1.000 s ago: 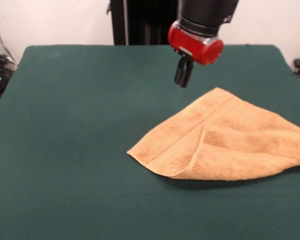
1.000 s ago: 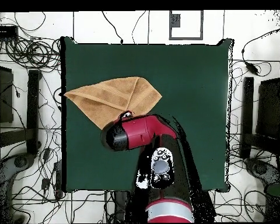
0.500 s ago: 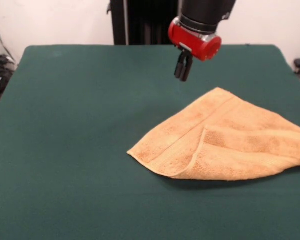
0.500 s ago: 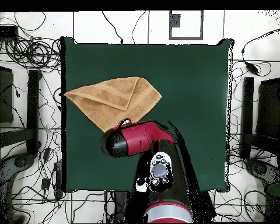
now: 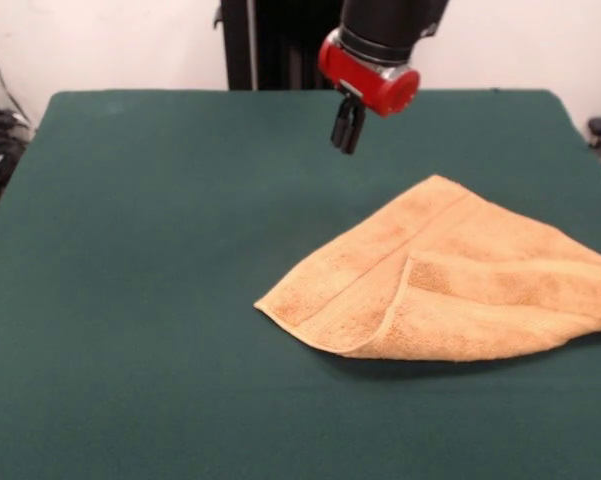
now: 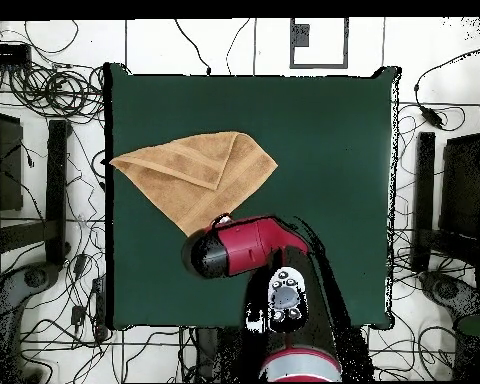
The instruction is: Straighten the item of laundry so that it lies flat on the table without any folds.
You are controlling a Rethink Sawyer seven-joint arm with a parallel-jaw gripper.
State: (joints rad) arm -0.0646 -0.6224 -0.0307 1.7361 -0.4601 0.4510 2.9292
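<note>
Towel (image 5: 450, 275) folded on green table (image 5: 150, 250), no label readable.

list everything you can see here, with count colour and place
towel: one, orange-tan, folded over itself, at the table's right side in the front view, one corner past the edge
table: one, dark green cloth cover, fills most of the front view
cables: many, dark, on the white floor round the table in the overhead view
stands: dark frames, on the floor at both sides of the table
arm: one, red and black, reaching in over the table beside the towel
gripper: one, black, fingers close together, in the air above bare cloth, clear of the towel, holding nothing
</note>
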